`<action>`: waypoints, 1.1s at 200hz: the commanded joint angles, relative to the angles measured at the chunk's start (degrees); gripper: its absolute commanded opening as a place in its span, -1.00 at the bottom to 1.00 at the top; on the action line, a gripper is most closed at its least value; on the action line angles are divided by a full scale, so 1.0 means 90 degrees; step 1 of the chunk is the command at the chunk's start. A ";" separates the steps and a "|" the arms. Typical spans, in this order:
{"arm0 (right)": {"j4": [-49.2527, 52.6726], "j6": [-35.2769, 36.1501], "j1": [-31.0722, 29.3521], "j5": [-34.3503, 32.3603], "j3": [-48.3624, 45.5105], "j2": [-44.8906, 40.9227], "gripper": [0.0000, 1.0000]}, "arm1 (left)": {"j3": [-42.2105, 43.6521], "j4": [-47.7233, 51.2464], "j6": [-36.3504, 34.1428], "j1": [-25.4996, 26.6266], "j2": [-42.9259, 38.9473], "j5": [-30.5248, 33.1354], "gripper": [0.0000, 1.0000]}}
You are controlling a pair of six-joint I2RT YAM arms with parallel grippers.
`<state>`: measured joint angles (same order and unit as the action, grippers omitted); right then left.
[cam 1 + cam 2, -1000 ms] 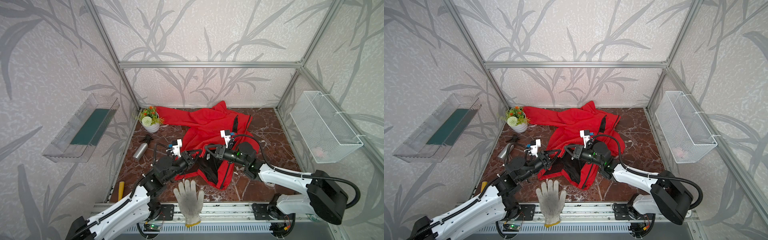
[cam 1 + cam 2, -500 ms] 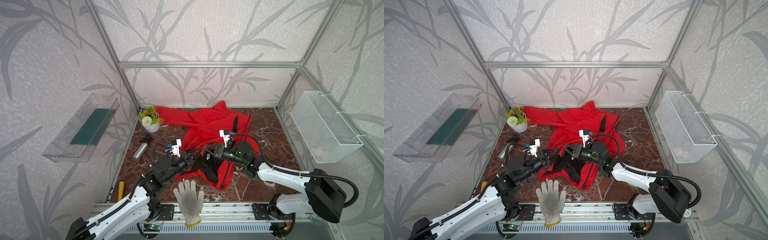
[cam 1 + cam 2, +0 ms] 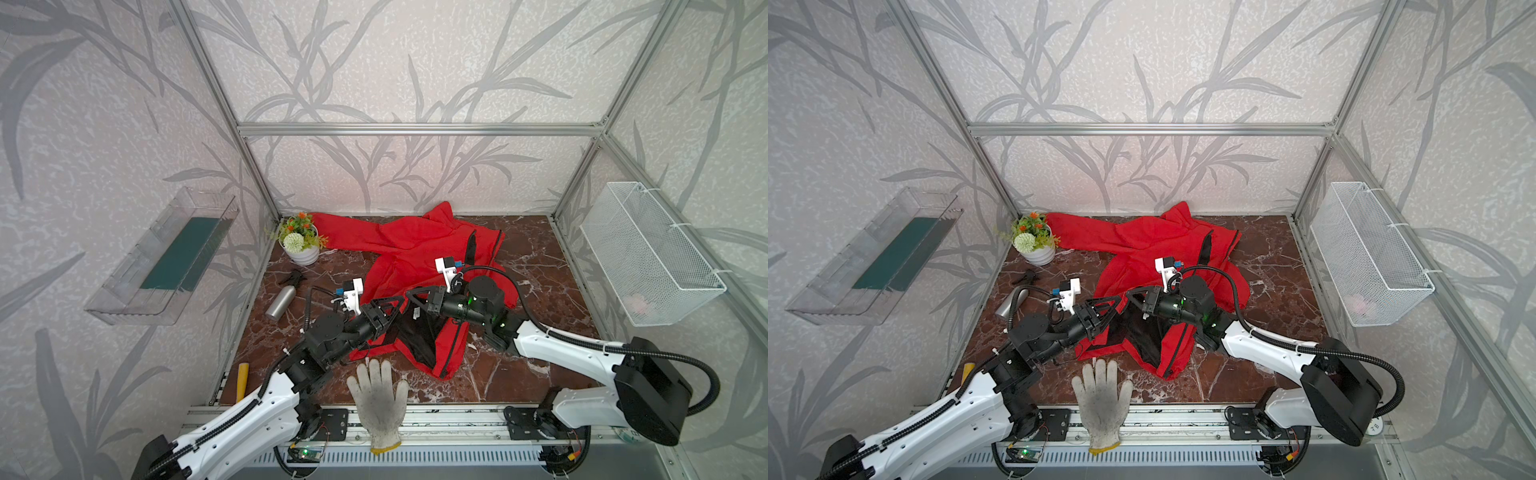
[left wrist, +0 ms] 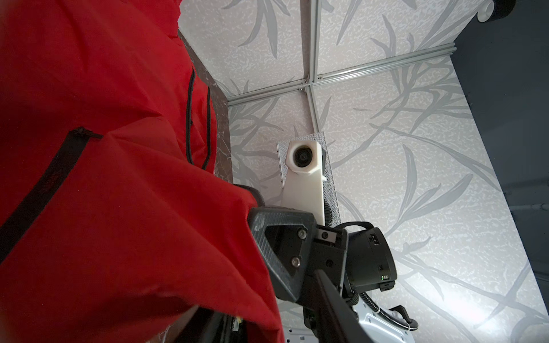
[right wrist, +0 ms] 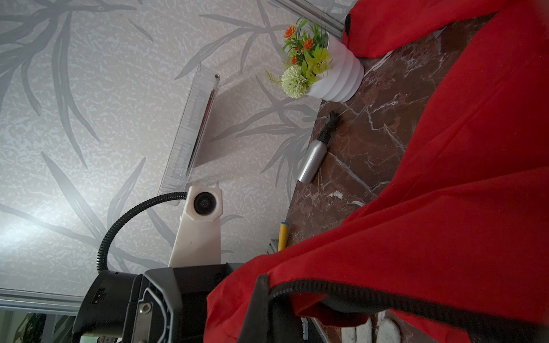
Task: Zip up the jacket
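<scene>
The red jacket [image 3: 407, 249] [image 3: 1133, 245] lies crumpled on the marble floor, its black lining showing at the near part. My two grippers meet over its front edge. In both top views the left gripper [image 3: 397, 307] [image 3: 1115, 305] has its jaws apart, and in the left wrist view red fabric drapes between its fingers [image 4: 329, 300]. The right gripper [image 3: 412, 295] [image 3: 1133, 296] is shut on the jacket's raised edge. In the right wrist view the black zipper [image 5: 356, 297] runs out from the right gripper [image 5: 267, 294]. A black pocket zip [image 4: 44, 184] shows in the left wrist view.
A white work glove [image 3: 378, 399] lies at the front edge. A flower pot [image 3: 301, 249], a silver spray bottle [image 3: 282, 299] and a yellow stick [image 3: 242, 380] sit along the left side. A wire basket [image 3: 648, 253] hangs on the right wall, a clear shelf [image 3: 166, 257] on the left wall.
The left gripper's jaws have spread apart, loosening off the fabric. The right gripper stays shut on the jacket's edge and has shifted slightly.
</scene>
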<state>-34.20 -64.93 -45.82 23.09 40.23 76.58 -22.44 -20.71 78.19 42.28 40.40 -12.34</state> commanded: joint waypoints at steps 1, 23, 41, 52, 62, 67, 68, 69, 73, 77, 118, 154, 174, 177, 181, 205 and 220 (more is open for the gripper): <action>0.0368 0.0173 0.0013 0.0163 0.0355 -0.0008 -1.00 | -0.0116 0.0051 -0.0122 -0.0026 -0.0095 -0.0106 -0.08; 0.0755 0.0275 0.0013 0.0269 0.0551 0.0036 -1.00 | -0.0143 0.0135 -0.0162 -0.0026 -0.0113 -0.0114 -0.09; 0.0974 0.0314 0.0013 0.0360 0.0673 0.0099 -1.00 | -0.0129 0.0187 -0.0200 -0.0024 -0.0136 -0.0108 -0.09; 0.0997 0.0316 0.0013 0.0427 0.0723 0.0140 -1.00 | -0.0124 0.0199 -0.0199 -0.0028 -0.0144 -0.0106 -0.09; 0.1007 0.0319 0.0014 0.0462 0.0768 0.0181 -1.00 | -0.0124 0.0244 -0.0214 -0.0021 -0.0151 -0.0123 -0.12; 0.1007 0.0313 0.0016 0.0470 0.0788 0.0197 -1.00 | -0.0118 0.0268 -0.0221 -0.0029 -0.0156 -0.0125 -0.17; 0.1012 0.0316 0.0015 0.0476 0.0791 0.0200 -1.00 | -0.0116 0.0274 -0.0221 -0.0025 -0.0154 -0.0124 -0.18; 0.1014 0.0318 0.0019 0.0474 0.0792 0.0206 -1.00 | -0.0120 0.0277 -0.0221 -0.0022 -0.0154 -0.0128 -0.19; 0.1017 0.0319 0.0019 0.0487 0.0808 0.0214 -1.00 | -0.0111 0.0288 -0.0224 -0.0030 -0.0153 -0.0116 -0.24; 0.1031 0.0332 0.0023 0.0489 0.0820 0.0227 -1.00 | -0.0105 0.0307 -0.0226 -0.0029 -0.0167 -0.0122 -0.29; 0.1112 0.0407 0.0033 0.0588 0.0911 0.0244 -1.00 | -0.0122 0.0635 -0.0316 -0.0033 -0.0340 -0.0008 -0.50; 0.1183 0.0464 0.0072 0.0589 0.0882 0.0108 -1.00 | -0.0211 0.1165 -0.0557 -0.0085 -0.0437 0.0007 -0.07; 0.1293 0.0517 0.0081 0.0617 0.0882 0.0011 -1.00 | -0.0156 0.1302 -0.0613 -0.0164 -0.0457 -0.0023 0.21; 0.1324 0.0524 0.0082 0.0612 0.0877 -0.0013 -1.00 | -0.0142 0.1291 -0.0615 -0.0185 -0.0459 -0.0046 0.22; 0.1358 0.0539 0.0087 0.0608 0.0872 -0.0037 -1.00 | -0.0120 0.1270 -0.0606 -0.0217 -0.0440 -0.0078 0.23; 0.1317 0.0554 0.0126 0.0524 0.0724 -0.0238 -1.00 | -0.0041 0.1107 -0.0510 -0.0428 -0.0325 -0.0307 0.21; 0.1318 0.0567 0.0157 0.0492 0.0640 -0.0360 -1.00 | -0.0022 0.1024 -0.0486 -0.0581 -0.0295 -0.0393 0.17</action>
<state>-21.37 -61.04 -45.04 27.51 46.22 76.84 -22.48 -10.70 73.93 38.87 37.36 -14.11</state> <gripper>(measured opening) 0.051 0.601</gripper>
